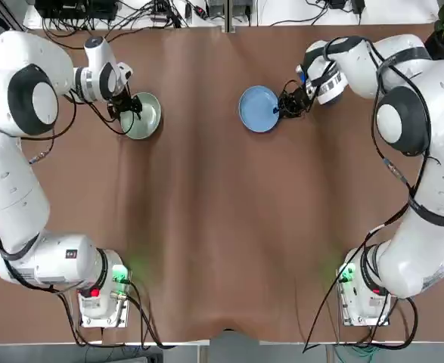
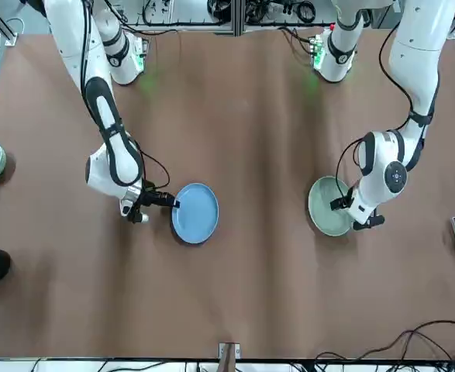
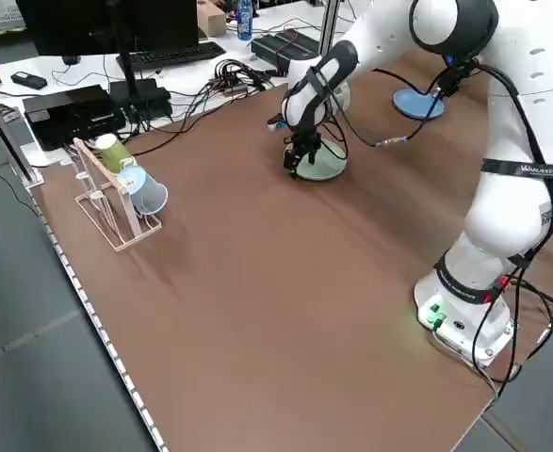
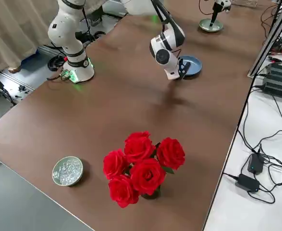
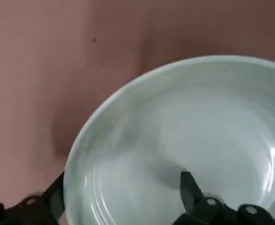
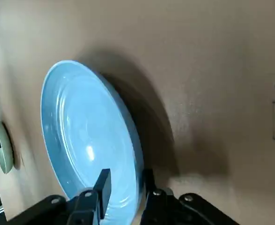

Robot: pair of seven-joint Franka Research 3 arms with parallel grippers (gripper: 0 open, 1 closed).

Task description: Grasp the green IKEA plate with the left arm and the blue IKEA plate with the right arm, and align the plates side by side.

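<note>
The green IKEA plate lies flat on the brown table at the far left. My left gripper stands open at its rim. In the left wrist view one finger is inside the green plate and the other is outside its edge. The blue IKEA plate sits at the far centre-right. My right gripper is shut on its rim. In the right wrist view both fingers pinch the edge of the blue plate, which casts a dark shadow on the table.
A bunch of red roses and a small bowl of glass beads stand near the right edge. A wooden rack with cups sits near the left edge. Cables and electronics line the far edge.
</note>
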